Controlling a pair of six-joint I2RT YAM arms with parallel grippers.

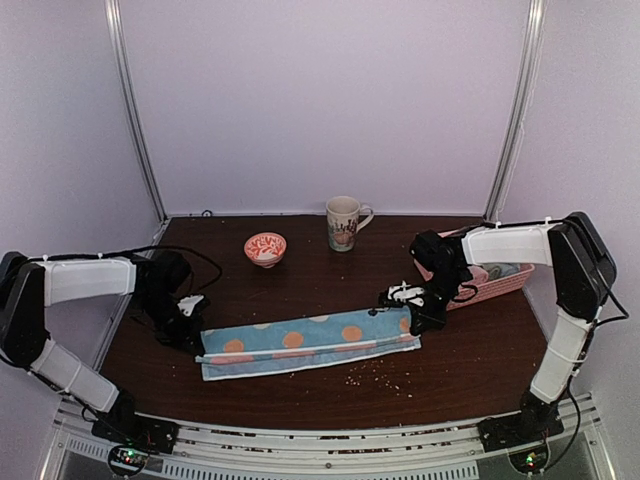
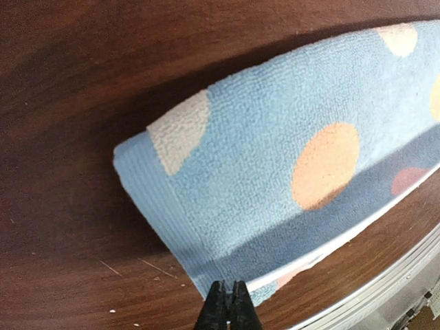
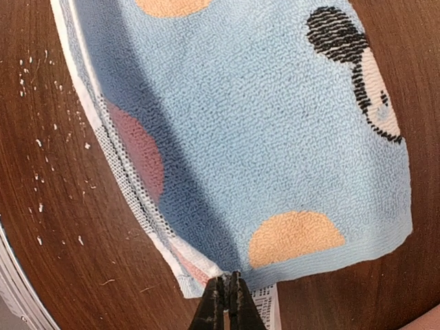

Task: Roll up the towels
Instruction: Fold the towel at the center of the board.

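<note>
A light blue towel (image 1: 310, 345) with orange, pink and white patches lies folded into a long strip across the table's front middle. My left gripper (image 1: 195, 330) is at its left end, and in the left wrist view (image 2: 229, 287) the jaws are closed on the towel (image 2: 275, 172) at its near corner. My right gripper (image 1: 413, 320) is at the right end, and in the right wrist view (image 3: 225, 278) the jaws pinch the folded corner of the towel (image 3: 261, 124) beside its white label (image 3: 265, 302). Other towels lie in the basket, mostly hidden.
A pink lattice basket (image 1: 495, 278) stands at the right, behind my right gripper. A mug (image 1: 343, 222) and a small red-patterned bowl (image 1: 265, 248) stand at the back. Crumbs (image 1: 370, 375) lie in front of the towel. The metal table rail runs along the near edge.
</note>
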